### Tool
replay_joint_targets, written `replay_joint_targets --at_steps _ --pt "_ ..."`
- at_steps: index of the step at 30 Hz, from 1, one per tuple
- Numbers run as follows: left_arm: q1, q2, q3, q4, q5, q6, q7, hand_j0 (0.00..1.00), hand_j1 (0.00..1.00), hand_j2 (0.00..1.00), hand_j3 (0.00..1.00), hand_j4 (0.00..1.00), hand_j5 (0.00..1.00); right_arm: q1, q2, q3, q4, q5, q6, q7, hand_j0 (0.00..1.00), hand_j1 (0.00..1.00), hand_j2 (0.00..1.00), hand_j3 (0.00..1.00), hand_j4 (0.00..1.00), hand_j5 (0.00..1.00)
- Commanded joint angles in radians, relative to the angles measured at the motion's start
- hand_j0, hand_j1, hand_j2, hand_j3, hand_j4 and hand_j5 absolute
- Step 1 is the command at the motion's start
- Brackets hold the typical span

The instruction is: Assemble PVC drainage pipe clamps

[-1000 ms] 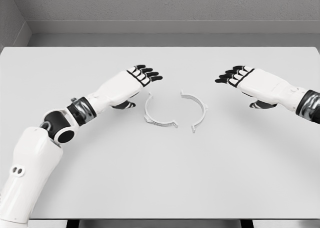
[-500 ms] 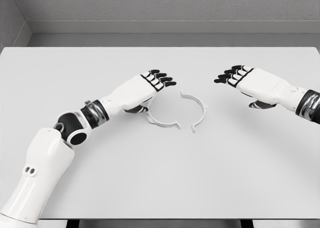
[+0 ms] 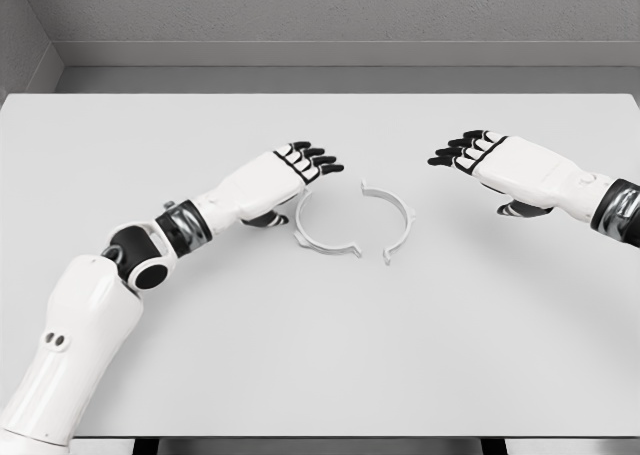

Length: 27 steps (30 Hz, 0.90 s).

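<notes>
Two white half-ring clamp pieces lie near the table's middle. The left clamp half (image 3: pixel 322 237) curves open toward the right; the right clamp half (image 3: pixel 395 220) curves open toward the left, with a gap between them. My left hand (image 3: pixel 300 163) hovers just up-left of the left half, fingers spread and holding nothing, its thumb close to the half's upper end. Farther right, my right hand (image 3: pixel 470 150) hangs open, well apart from the right half.
The white table (image 3: pixel 320 355) spreads wide around the parts. A grey wall and ledge (image 3: pixel 320 55) run along its far edge. Nothing else stands on the surface.
My left hand moved right toward the left clamp half, then drew back slightly. That half has slid a little to the right. The right hand has barely moved.
</notes>
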Motion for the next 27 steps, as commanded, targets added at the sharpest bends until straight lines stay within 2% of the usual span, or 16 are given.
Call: replay_joint_targets --at_steps 1,10,20,23,26,27 --pt "0.000 -0.007 -0.006 0.017 0.005 0.001 0.001 1.00 1.00 1.00 1.00 1.00 1.00 0.000 -0.001 -0.001 0.000 -0.004 0.000 0.000 1.00 1.00 1.00 1.00 1.00 1.00" --pt "-0.002 -0.073 -0.007 0.021 -0.027 0.001 0.001 1.00 1.00 1.00 1.00 1.00 1.00 0.002 0.001 -0.001 -0.005 -0.004 0.000 0.000 1.00 1.00 1.00 1.00 1.00 1.00" --pt "-0.008 -0.096 -0.012 0.021 -0.031 0.001 -0.001 1.00 1.00 1.00 1.00 1.00 1.00 0.000 0.002 0.001 -0.005 -0.004 0.002 0.001 1.00 1.00 1.00 1.00 1.00 1.00" --pt "-0.011 -0.076 0.002 0.007 -0.019 0.001 0.001 1.00 1.00 1.00 1.00 1.00 1.00 0.002 0.002 0.001 -0.005 -0.004 0.000 0.000 1.00 1.00 1.00 1.00 1.00 1.00" --pt "0.034 0.025 0.040 -0.097 -0.001 0.001 0.002 1.00 1.00 1.00 1.00 1.00 1.00 0.000 0.004 0.001 -0.005 -0.004 0.000 0.000 1.00 1.00 1.00 1.00 1.00 1.00" --pt "0.040 0.036 0.042 -0.106 0.019 0.001 0.002 1.00 1.00 1.00 1.00 1.00 1.00 0.000 0.004 0.001 -0.005 -0.004 0.000 0.000 1.00 1.00 1.00 1.00 1.00 1.00"
